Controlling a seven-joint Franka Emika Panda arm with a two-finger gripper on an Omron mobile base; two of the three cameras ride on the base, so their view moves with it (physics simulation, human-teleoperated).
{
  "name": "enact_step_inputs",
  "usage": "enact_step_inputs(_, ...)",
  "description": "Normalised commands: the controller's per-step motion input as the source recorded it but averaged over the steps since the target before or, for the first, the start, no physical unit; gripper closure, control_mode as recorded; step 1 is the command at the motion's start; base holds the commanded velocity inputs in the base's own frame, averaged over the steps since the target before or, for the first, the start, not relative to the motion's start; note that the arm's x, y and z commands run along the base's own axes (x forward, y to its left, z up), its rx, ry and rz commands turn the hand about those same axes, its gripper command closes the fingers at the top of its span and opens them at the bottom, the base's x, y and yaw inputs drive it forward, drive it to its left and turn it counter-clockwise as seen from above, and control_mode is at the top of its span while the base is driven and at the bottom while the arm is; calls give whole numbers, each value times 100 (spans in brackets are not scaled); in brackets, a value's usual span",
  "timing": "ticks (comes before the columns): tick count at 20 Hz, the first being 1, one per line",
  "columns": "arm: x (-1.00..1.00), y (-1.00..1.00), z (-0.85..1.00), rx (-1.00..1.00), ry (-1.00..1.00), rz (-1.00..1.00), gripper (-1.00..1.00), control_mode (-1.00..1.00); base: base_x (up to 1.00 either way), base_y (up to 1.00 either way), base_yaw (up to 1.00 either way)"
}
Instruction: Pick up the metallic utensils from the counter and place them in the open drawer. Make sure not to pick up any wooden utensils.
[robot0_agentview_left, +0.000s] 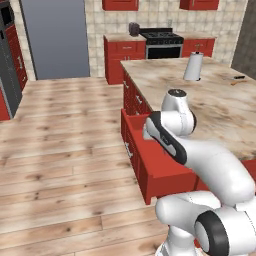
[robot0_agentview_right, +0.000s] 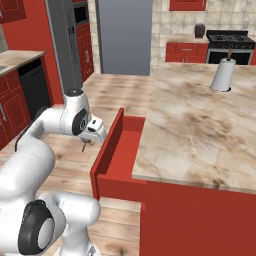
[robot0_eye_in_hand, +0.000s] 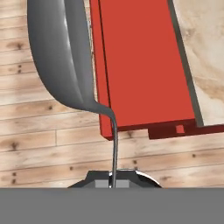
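Metal spoon (robot0_eye_in_hand: 61, 57), smooth grey with a thin curved stem, was clamped in the closed pincer (robot0_eye_in_hand: 113, 183) over plank flooring, just beside the open drawer (robot0_eye_in_hand: 140, 65) under the marbled worktop (robot0_agentview_right: 200, 125).

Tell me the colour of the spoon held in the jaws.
Silver-grey, plain shiny metal. The spoon shows best in the hand view, beside the red drawer.

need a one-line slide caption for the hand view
Gripper shut on the metal spoon, held beside the open red drawer, over the wooden floor next to the counter.
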Motion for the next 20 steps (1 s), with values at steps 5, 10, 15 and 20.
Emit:
enact_step_inputs(5,96,0,-3,0,1,0,100,-100,0,0,0)
enact_step_inputs(10,79,0,3,-1,20,0,100,-100,0,0,0)
enact_step_inputs(15,80,0,-2,0,15,0,100,-100,0,0,0)
enact_step_inputs(20,38,0,-44,0,1,0,100,-100,0,0,0)
